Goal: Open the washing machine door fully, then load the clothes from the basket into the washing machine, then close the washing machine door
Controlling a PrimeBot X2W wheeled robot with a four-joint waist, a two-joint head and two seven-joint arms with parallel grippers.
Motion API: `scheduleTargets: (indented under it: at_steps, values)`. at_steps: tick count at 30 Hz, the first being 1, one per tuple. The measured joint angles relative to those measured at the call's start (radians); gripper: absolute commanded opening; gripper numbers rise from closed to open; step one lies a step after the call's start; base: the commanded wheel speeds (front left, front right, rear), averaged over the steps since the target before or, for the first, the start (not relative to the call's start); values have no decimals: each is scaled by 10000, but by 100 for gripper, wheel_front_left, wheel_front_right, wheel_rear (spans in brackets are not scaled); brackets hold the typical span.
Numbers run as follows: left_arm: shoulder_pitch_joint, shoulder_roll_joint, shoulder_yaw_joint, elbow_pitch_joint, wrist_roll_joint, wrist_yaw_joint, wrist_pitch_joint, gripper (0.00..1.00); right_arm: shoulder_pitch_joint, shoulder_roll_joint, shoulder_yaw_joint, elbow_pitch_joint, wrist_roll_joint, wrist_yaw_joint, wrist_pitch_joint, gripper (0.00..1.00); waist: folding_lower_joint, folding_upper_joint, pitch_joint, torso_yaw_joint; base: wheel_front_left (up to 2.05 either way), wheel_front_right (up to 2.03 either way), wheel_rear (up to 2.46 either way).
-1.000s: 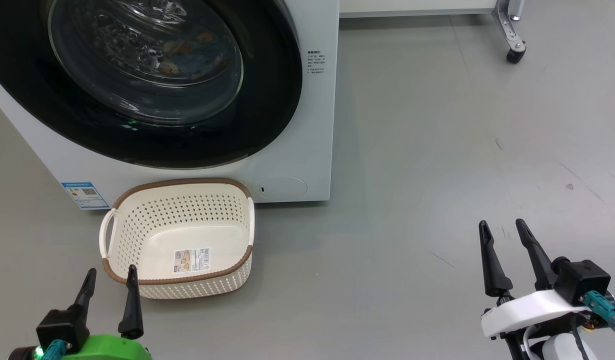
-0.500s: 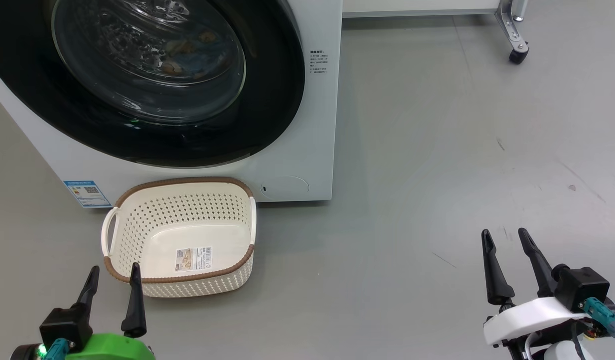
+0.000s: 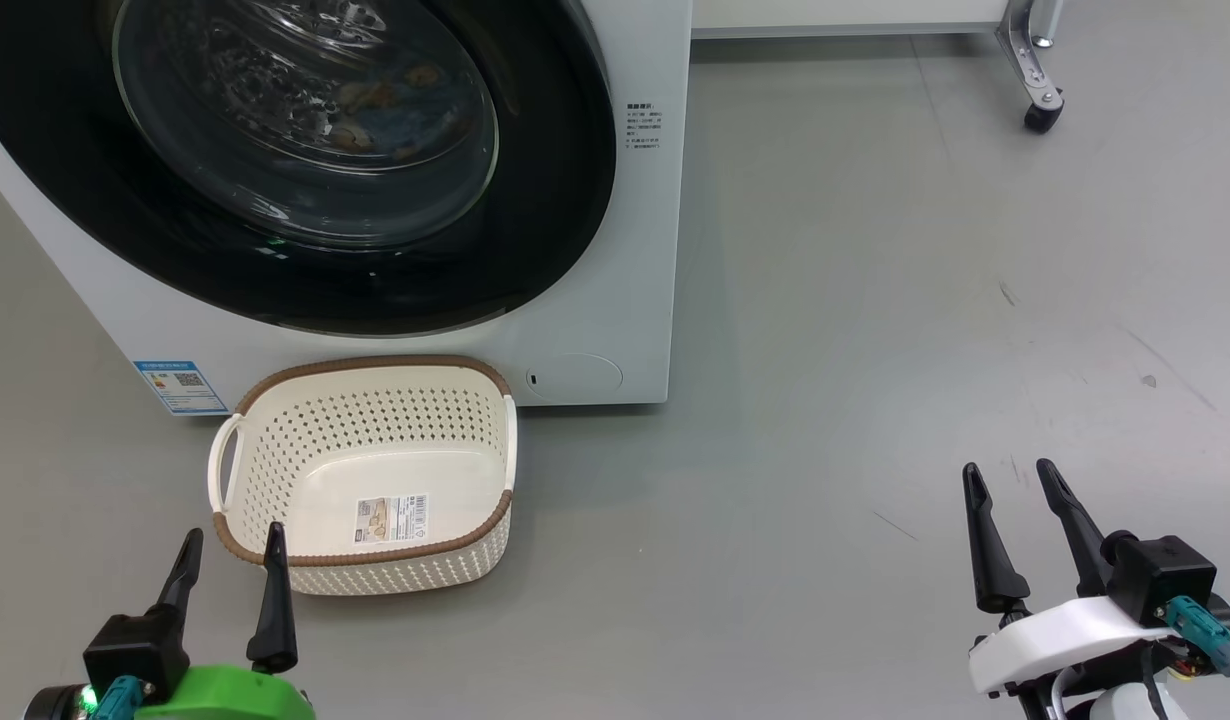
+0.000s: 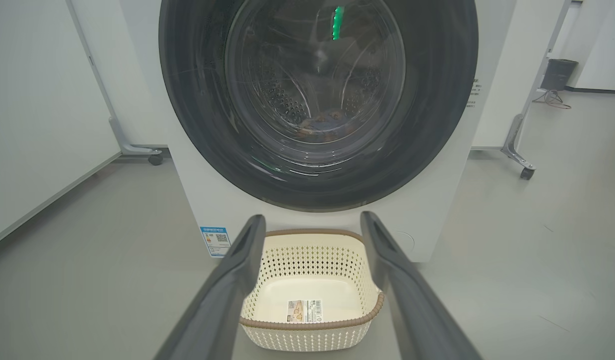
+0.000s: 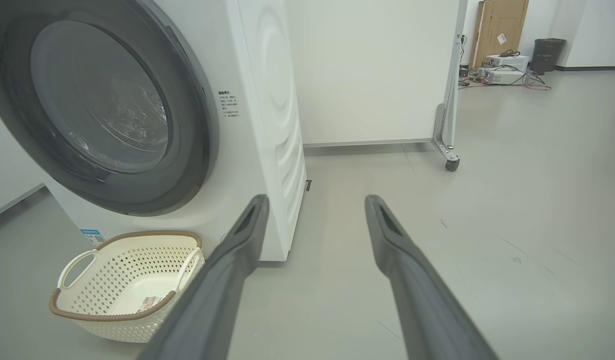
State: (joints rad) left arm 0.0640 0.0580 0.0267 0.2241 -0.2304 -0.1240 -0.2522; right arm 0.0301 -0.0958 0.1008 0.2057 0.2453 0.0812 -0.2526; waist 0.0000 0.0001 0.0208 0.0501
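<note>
Behind the shut washing machine door (image 3: 535,220), the clothes (image 3: 375,98) are lying in the drum (image 4: 282,95). Before the washing machine (image 3: 615,330), the basket (image 3: 375,420) is sitting, label (image 3: 391,520) showing. Nearer, the left gripper (image 3: 234,532) and right gripper (image 3: 1007,468) are hovering, jaws spread, holding nothing; the right wrist view is adding the machine's ribbed side (image 5: 282,150).

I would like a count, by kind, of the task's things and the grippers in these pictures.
washing machine: 1
washing machine door: 1
basket: 1
grippers: 2 (left gripper, right gripper)
clothes, behind the door glass: not countable
Total: 5, without the clothes
</note>
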Motion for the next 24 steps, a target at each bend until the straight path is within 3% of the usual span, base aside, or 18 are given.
scheduleTargets:
  at_steps: [9, 10, 18, 24]
  values:
    - [1, -6, -38, -8, 0, -2, 0, 100, 0, 4, -48, 54, -90, 4, -2, 100, 0, 0, -61, 33, 0, 0, 0]
    - [3, -13, -104, -10, -17, -2, 0, 0, 0, 10, -46, 56, -92, 8, -2, 0, 0, 0, -65, 35, 0, 0, 0]
    - [137, -286, -217, 583, -125, 0, 109, 0, 267, 209, 10, 612, 56, -12, 35, 0, 1, 0, -71, 26, 0, 0, 0]
    - [107, -291, -4, 665, -800, 0, 376, 0, 229, 232, -194, 646, 715, -12, 257, 0, 0, 0, -80, -18, 0, 0, 0]
